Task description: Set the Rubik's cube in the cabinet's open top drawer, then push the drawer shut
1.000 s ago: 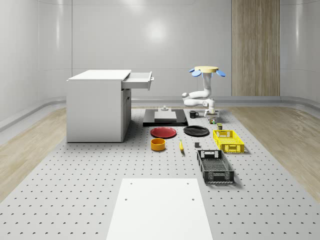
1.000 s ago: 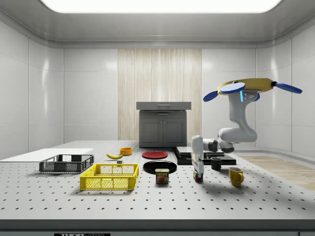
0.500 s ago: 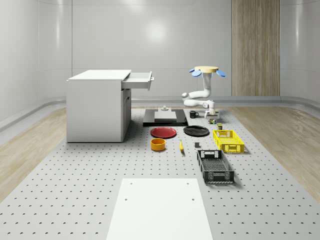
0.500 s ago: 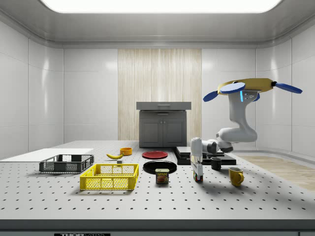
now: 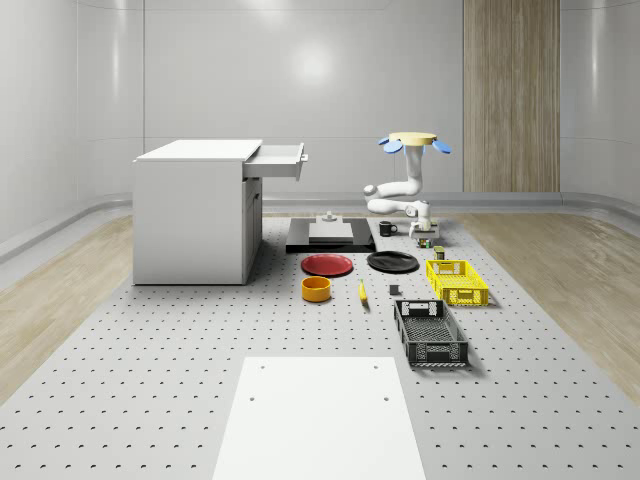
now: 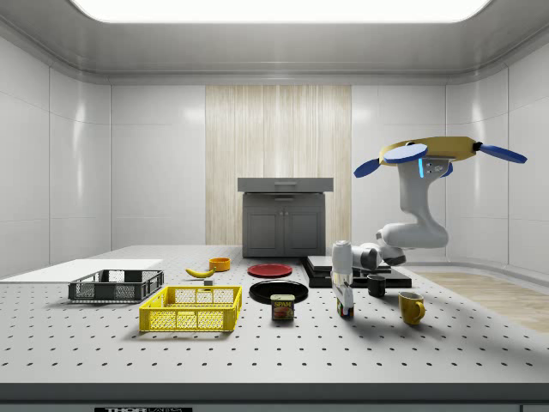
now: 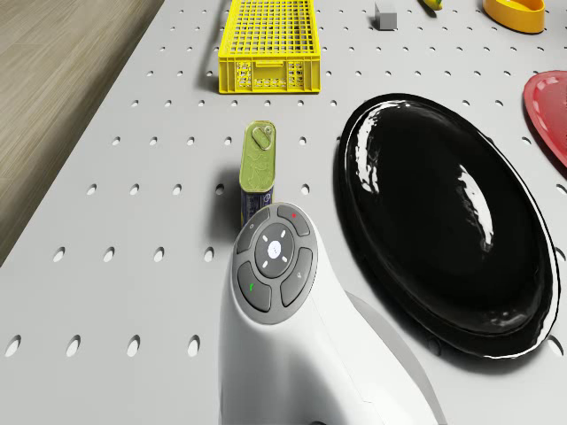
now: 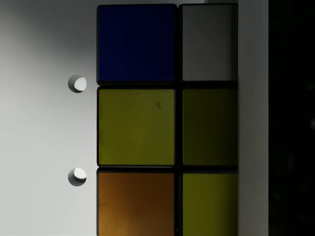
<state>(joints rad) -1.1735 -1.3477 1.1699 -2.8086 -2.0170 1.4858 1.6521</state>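
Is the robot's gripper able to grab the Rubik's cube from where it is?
Probably yes. The gripper hangs right down on the Rubik's cube, which sits very close under the wrist, while the drone hovers beside it. The can stands apart, so nothing seems to block it.

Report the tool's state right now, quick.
Tool: down at the Rubik's cube on the table; open or closed cannot be told. Drone hovers above the table.

Pincer (image 6: 344, 302) now lower, down at the Rubik's cube (image 6: 345, 310).
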